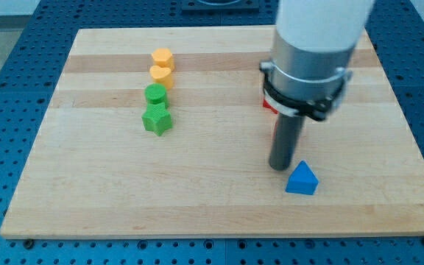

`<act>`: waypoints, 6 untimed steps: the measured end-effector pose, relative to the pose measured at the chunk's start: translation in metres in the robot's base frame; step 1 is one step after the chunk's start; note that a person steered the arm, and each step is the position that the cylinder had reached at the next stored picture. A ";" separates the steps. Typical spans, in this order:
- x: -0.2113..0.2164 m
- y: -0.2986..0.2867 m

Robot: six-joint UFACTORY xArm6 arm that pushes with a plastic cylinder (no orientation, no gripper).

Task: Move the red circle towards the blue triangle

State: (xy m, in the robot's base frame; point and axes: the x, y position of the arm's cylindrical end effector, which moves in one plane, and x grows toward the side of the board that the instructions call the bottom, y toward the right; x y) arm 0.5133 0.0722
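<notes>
The blue triangle (302, 179) lies on the wooden board (197, 191) at the lower right. My tip (280, 167) rests on the board just left of and slightly above the triangle, close to it. A small strip of red (269, 107) shows behind the arm's grey collar above the tip. It is most likely an angular red piece, and most of it is hidden by the arm.
A yellow hexagon (162, 57) and a yellow heart (160, 75) stand in a column at the upper middle left. A green cylinder (155, 94) and a green star (157, 119) sit right below them.
</notes>
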 end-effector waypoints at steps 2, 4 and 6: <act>-0.015 0.029; -0.011 0.077; -0.079 0.060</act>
